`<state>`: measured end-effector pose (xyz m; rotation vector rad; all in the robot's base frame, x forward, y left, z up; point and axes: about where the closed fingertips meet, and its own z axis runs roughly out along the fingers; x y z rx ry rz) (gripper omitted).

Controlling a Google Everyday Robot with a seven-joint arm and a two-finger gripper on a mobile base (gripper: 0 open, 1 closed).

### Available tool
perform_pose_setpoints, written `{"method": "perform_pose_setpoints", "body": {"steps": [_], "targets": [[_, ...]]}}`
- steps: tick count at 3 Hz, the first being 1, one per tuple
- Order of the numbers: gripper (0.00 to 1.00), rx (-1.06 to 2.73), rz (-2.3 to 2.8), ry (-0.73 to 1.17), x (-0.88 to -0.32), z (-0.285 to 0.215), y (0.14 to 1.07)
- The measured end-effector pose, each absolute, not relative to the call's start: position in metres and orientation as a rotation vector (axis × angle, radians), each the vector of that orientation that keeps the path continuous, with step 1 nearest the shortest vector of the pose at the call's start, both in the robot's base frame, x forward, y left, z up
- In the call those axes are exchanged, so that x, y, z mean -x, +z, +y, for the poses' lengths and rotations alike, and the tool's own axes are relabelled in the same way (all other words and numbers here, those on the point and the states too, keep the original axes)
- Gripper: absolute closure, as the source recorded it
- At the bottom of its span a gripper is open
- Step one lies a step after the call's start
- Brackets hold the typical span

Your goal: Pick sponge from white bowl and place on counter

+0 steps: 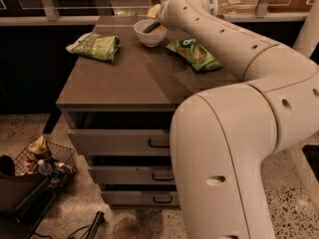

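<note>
The white bowl (150,35) stands at the back of the counter (129,78), near the middle. The sponge (152,27) lies tilted inside it, its dark green side showing. My gripper (161,22) is at the end of the long white arm, just over the bowl's right rim and right next to the sponge. The wrist covers most of it.
A green snack bag (97,46) lies left of the bowl and another (194,54) lies right of it, under my arm. My gripper's pale yellow finger shows behind the bowl. Three drawers (124,142) are below the top. A wire basket (45,161) stands on the floor at left.
</note>
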<state>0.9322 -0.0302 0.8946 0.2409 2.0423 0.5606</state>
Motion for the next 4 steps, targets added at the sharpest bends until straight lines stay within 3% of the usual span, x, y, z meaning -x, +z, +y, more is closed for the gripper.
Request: {"method": "perform_pose_setpoints", "body": {"steps": [2,3,4], "targets": [[0.89,-0.238,2.048,0.561,-0.9328,-0.0267,0.8901],[1.0,-0.236,2.051,0.562,-0.933,-0.0253,0.8883],[1.0,-0.234,2.05,0.559,-0.9335,-0.024,0.8889]]}}
